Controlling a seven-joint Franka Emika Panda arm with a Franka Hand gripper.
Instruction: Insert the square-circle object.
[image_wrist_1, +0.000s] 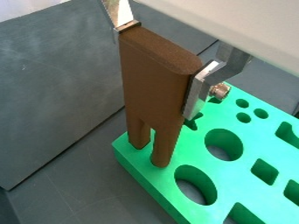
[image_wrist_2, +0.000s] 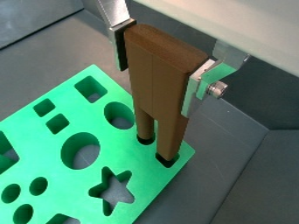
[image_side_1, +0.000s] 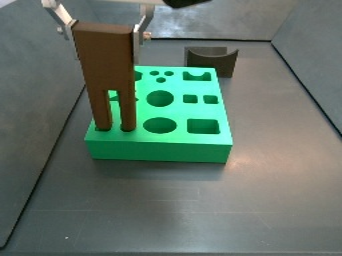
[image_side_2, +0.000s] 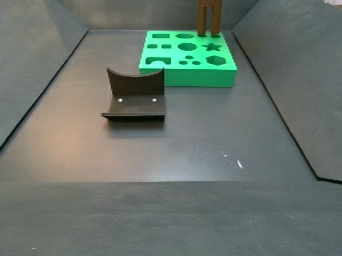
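The square-circle object (image_wrist_1: 152, 79) is a tall brown block with two long legs. It stands upright at a corner of the green board (image_wrist_1: 281, 153), with both legs down in the board's holes, as a wrist view (image_wrist_2: 158, 96) and a side view (image_side_1: 104, 70) show. My gripper (image_wrist_1: 162, 61) is shut on the block's upper body, with a silver finger plate pressed on each side (image_wrist_2: 197, 87). It also shows in a side view (image_side_1: 100, 28). In a side view only the legs (image_side_2: 210, 14) show above the board (image_side_2: 187, 77).
The green board (image_side_1: 160, 148) has several shaped holes: circles, squares, a star. The dark grey fixture with a curved notch stands on the floor beside the board (image_side_1: 211, 58), (image_side_2: 134, 95). Grey walls surround the grey floor (image_side_2: 160, 150).
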